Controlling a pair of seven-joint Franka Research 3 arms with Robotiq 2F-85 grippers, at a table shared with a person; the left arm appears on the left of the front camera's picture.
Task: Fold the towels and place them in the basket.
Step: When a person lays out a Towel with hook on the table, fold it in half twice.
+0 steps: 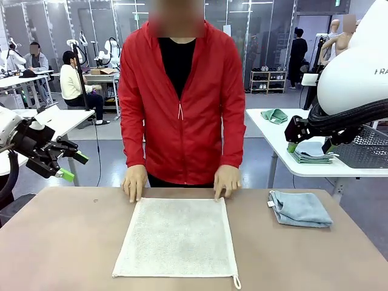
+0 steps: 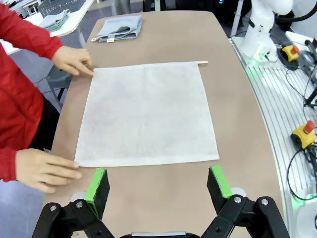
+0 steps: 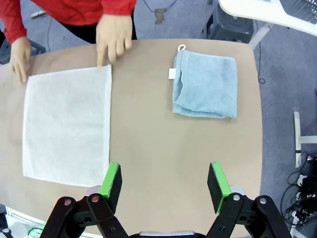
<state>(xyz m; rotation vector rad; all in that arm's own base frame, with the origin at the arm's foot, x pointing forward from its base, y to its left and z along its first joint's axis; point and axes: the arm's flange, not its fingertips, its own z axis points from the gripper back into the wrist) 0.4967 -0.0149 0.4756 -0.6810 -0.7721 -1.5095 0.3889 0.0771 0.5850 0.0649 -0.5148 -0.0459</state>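
The scene is lit brightly and evenly from above; strip lights [image 1: 128,4] are seen on the far ceiling in the front view. Shadows are kept soft: only a thin dark rim is cast under the cream towel [image 1: 176,236] and the light blue towel [image 1: 300,209] on the desk [image 1: 66,242], whose brown surface is rendered flat and dull. The right arm's white shell [image 1: 357,73], near the camera, is rendered slightly soft and almost washed out. In both wrist views the desk edges are bowed by the wide lens, most strongly towards the borders. A green glow is thrown on the ribbed metal surface [image 2: 267,94] at the right of the left wrist view.
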